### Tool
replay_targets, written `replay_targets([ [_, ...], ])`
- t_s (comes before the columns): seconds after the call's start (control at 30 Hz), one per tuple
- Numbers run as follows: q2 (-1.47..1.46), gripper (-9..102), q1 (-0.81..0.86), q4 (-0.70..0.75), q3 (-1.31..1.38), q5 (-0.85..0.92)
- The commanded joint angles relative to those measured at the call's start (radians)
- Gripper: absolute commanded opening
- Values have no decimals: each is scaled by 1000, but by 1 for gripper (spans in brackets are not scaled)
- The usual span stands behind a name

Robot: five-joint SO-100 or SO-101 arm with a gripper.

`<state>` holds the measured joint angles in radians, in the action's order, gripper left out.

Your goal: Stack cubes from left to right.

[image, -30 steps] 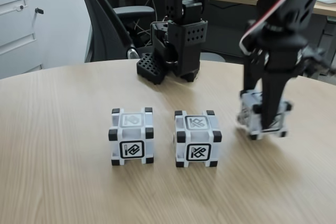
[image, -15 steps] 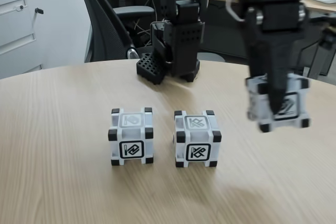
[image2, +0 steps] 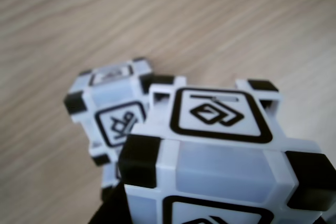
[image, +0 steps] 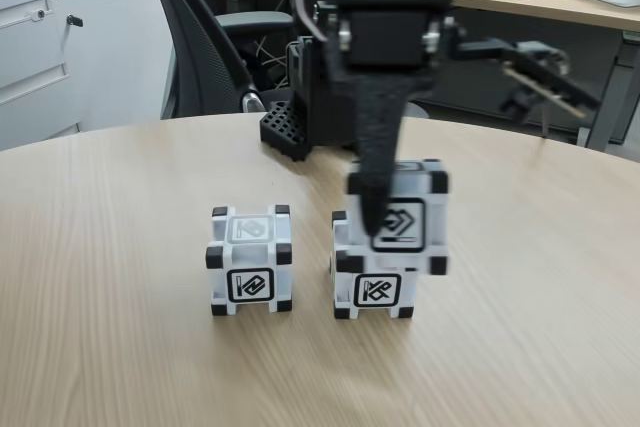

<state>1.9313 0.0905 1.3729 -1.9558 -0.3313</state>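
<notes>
The carried cube (image: 405,217) sits clamped in my gripper (image: 372,222), hanging off-centre over the middle cube (image: 375,282) beneath; released here, I judge it settles on top.

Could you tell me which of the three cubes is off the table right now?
The cube in the gripper, the held cube, hangs above the middle cube; the left cube stands alone on the table.

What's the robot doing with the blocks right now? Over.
Gripper shut on one cube, in the air. Held just above the middle cube, not yet set down. Left cube stands apart on the table. Nothing in the way.
</notes>
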Motion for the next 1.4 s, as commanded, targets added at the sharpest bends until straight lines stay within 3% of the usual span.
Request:
replay_targets([
  [0.0,48,0,38,6,61,32],
  [0.57,31,0,345,8,61,179],
  [0.77,31,0,353,11,49,186],
  [1.03,31,0,334,163,60,167],
  [1.37,31,0,350,212,54,199],
])
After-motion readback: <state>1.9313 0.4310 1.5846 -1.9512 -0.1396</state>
